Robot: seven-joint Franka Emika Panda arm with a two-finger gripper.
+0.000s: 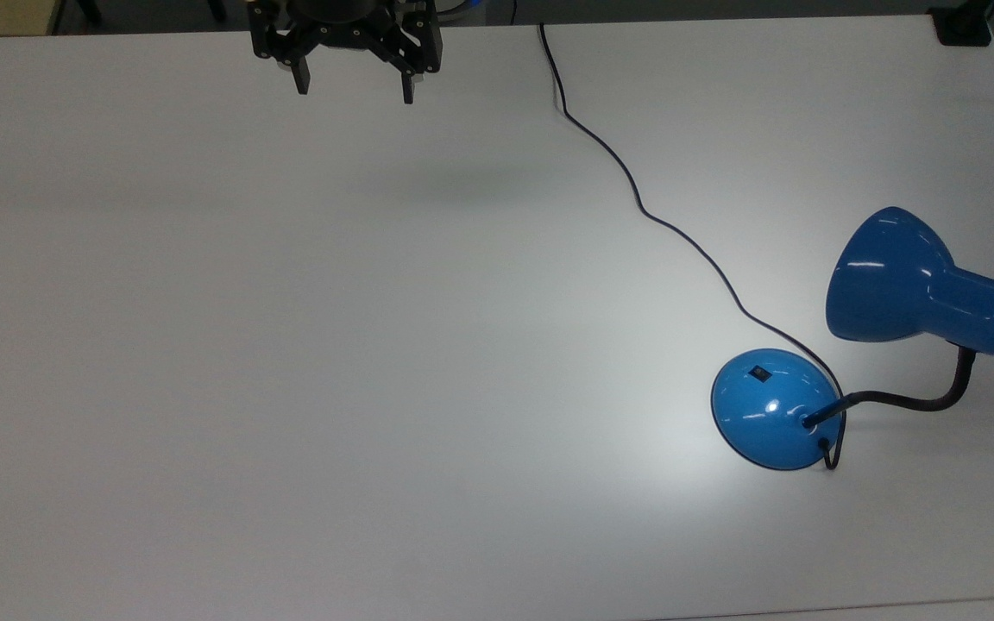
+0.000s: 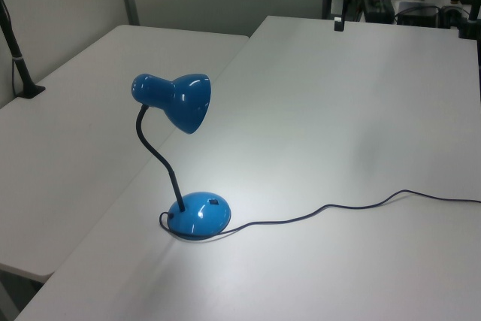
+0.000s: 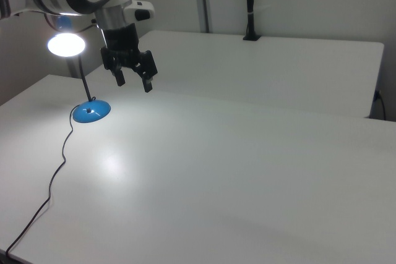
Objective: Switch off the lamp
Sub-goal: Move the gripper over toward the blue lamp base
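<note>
still-free of readable labels, the lamp (image 1: 920, 285) glows; claw (image 1: 355, 86) spread.

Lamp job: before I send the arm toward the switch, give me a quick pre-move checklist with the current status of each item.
1. Lamp lit, so the task remains: ok; the shade glows in the right view and a bright patch lies on the table.
2. Switch exposed on the base: ok.
3. Gripper empty, fingers apart: ok, though closing them may suit a press.
4. Path across the table to the base free: ok.
5. Cord off the switch: ok; it runs up the far side of the base.
6. Switch's off direction: cannot tell.
</note>
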